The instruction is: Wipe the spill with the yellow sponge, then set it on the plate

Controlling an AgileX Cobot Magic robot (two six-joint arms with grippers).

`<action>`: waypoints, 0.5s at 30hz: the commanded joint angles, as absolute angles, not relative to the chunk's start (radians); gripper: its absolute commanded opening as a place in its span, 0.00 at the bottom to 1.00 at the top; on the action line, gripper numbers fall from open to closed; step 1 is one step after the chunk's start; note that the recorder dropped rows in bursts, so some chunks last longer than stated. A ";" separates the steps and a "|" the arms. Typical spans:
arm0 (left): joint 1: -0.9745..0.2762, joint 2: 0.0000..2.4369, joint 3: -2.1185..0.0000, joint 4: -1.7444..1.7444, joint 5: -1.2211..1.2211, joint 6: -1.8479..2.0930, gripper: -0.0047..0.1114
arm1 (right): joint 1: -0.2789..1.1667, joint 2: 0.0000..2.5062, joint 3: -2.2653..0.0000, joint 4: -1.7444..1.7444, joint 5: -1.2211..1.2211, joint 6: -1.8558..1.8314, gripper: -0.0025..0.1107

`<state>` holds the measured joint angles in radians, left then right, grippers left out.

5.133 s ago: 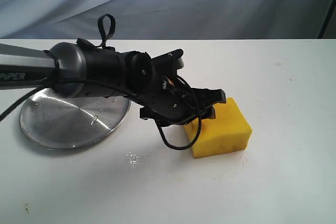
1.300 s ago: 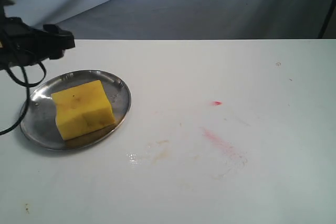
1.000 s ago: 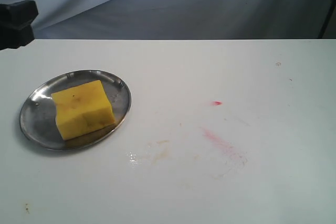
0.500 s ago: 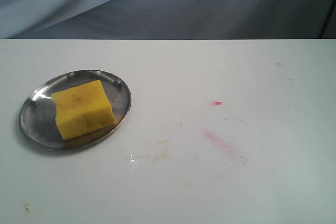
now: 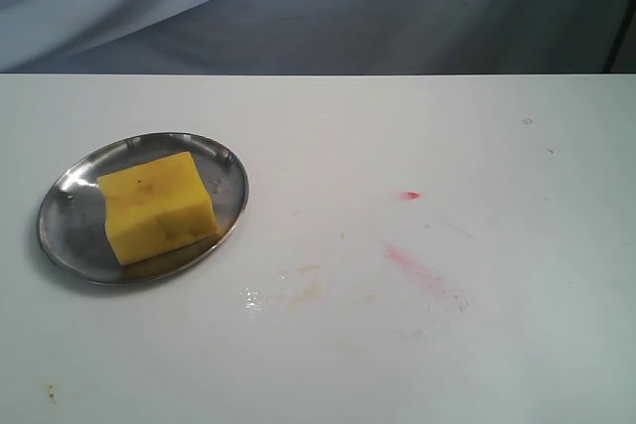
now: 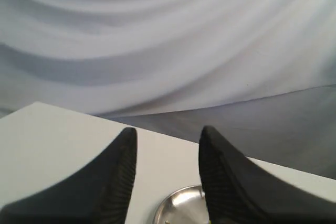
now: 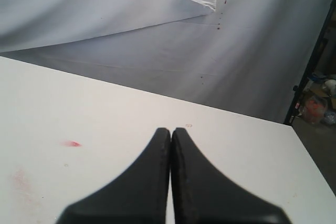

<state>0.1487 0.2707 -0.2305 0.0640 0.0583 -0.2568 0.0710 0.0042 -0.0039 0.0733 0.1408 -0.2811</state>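
Observation:
The yellow sponge point(image 5: 157, 206) lies flat on the silver plate point(image 5: 70, 243) at the left of the table. Faint tan-brown traces of the spill point(image 5: 304, 288) remain on the white table to the right of the plate, in front of its rim. Neither arm shows in the exterior view. In the left wrist view my left gripper point(image 6: 168, 132) is open and empty, raised off the table, with the plate's rim point(image 6: 178, 205) visible between its fingers. My right gripper point(image 7: 170, 130) is shut on nothing above the table.
A pink-red smear point(image 5: 417, 270) and a red dot point(image 5: 410, 195) mark the table right of centre; the dot point(image 7: 71, 143) also shows in the right wrist view. Grey cloth hangs behind the table. A dark stand point(image 7: 310, 66) is at the far right.
The left arm, which stood over the sponge five seconds ago, has left the sponge on the plate and drawn back off the left edge of the exterior view. The spill is now faint.

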 commanded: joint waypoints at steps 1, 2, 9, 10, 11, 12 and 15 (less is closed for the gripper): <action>0.152 0.226 -0.163 0.059 0.047 -0.273 0.33 | 0.070 0.000 0.000 0.063 0.134 -0.280 0.02; 0.152 0.218 -0.151 0.059 0.040 -0.281 0.30 | 0.070 0.000 0.000 0.063 0.134 -0.280 0.02; 0.152 0.098 -0.092 0.059 0.022 -0.307 0.04 | 0.070 0.000 0.000 0.063 0.134 -0.280 0.02; 0.152 0.075 -0.086 0.059 0.024 -0.307 0.04 | 0.070 0.000 0.000 0.063 0.134 -0.280 0.02; 0.152 0.052 -0.076 0.059 0.024 -0.307 0.04 | 0.070 0.000 0.000 0.063 0.134 -0.280 0.02; 0.152 0.031 -0.069 0.059 0.024 -0.307 0.04 | 0.070 0.000 0.000 0.063 0.134 -0.280 0.02; 0.150 0.000 -0.058 0.059 0.012 -0.307 0.04 | 0.070 0.000 0.000 0.063 0.134 -0.280 0.02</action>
<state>0.1510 0.0240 -0.0706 0.0640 0.0312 -0.2948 0.0710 0.0042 -0.0039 0.0733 0.1408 -0.2811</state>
